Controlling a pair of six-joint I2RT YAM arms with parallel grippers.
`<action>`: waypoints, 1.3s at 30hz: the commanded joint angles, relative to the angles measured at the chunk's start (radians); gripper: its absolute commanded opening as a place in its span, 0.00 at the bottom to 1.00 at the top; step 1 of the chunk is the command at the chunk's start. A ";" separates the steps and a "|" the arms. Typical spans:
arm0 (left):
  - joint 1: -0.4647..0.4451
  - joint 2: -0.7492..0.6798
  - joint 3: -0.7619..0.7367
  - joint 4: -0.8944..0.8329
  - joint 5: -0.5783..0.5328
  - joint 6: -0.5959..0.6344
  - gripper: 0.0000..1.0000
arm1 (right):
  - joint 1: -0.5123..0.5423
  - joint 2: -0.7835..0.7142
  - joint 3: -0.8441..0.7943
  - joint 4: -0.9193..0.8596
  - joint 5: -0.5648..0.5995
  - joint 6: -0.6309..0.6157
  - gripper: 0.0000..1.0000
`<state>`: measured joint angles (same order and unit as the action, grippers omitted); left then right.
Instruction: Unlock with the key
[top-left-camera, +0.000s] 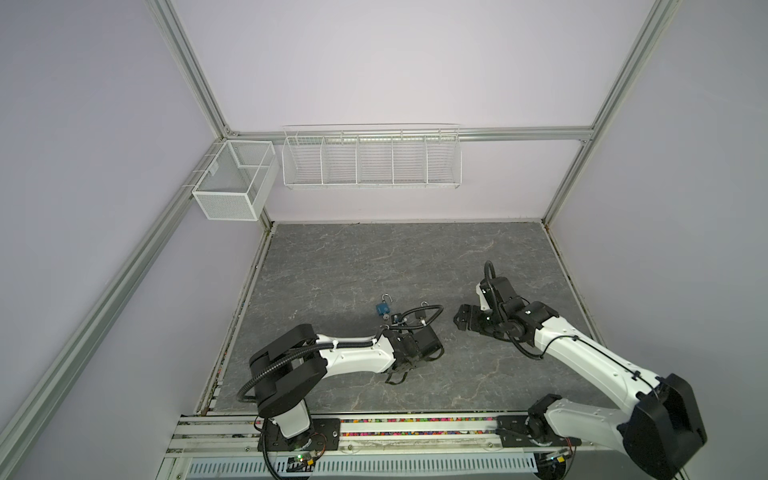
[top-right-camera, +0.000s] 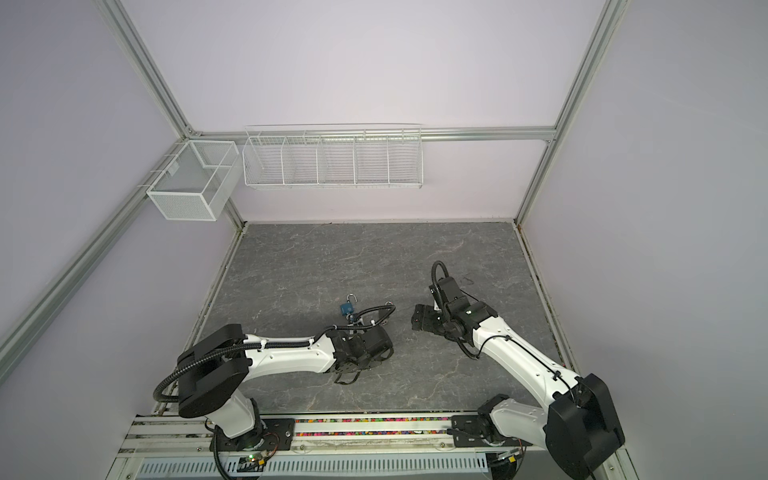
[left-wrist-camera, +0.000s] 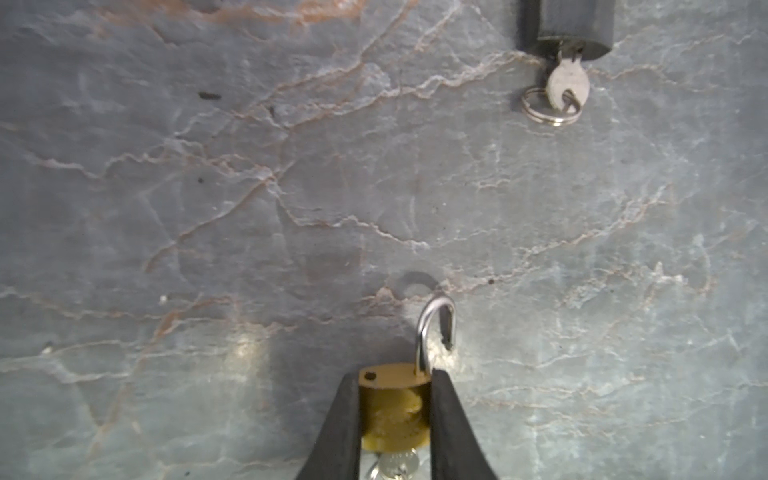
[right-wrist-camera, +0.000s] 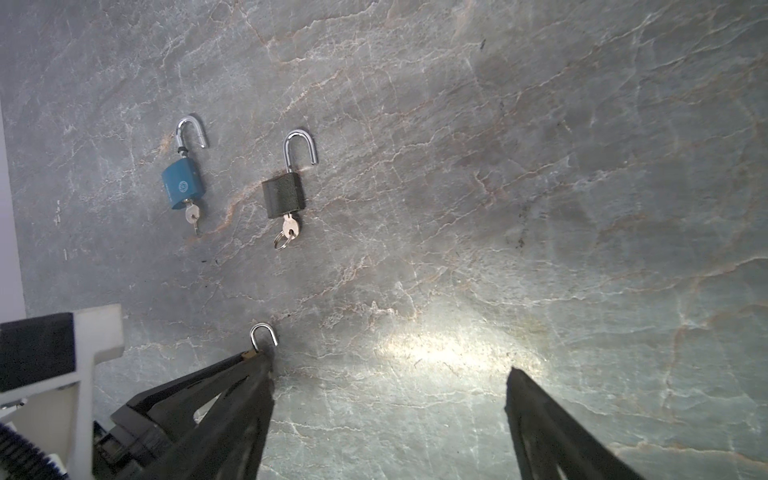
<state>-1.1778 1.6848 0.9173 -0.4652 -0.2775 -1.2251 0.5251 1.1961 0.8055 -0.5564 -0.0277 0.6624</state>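
Left gripper (left-wrist-camera: 395, 374): closed on the brass lock (left-wrist-camera: 390, 411), pinching its sides
Brass lock: over the table (top-left-camera: 374, 257), shackle (left-wrist-camera: 436, 320) open, key (left-wrist-camera: 399, 463) in its base
Right gripper (right-wrist-camera: 390, 361): jaws wide, holding nothing
Risk: the lock might have twisted or slipped in that narrow pinch if the key got knocked
Dark lock (right-wrist-camera: 284, 195), blue lock (right-wrist-camera: 183, 187): lay open, keys in
Rack (top-left-camera: 372, 183), mesh box (top-left-camera: 226, 203): on the wall, nothing seen inside
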 joint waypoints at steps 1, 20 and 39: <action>0.013 0.024 -0.008 -0.009 0.037 -0.004 0.16 | -0.009 -0.013 -0.007 0.005 -0.012 0.011 0.89; 0.065 -0.237 0.018 -0.075 -0.043 0.081 0.61 | -0.107 -0.115 0.016 -0.043 0.028 -0.050 0.89; 0.914 -0.483 -0.141 0.244 -0.400 0.788 1.00 | -0.349 -0.080 -0.123 0.414 0.818 -0.300 0.89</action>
<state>-0.3431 1.1477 0.8467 -0.3679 -0.5903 -0.6098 0.2146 1.0431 0.7258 -0.3420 0.6182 0.4629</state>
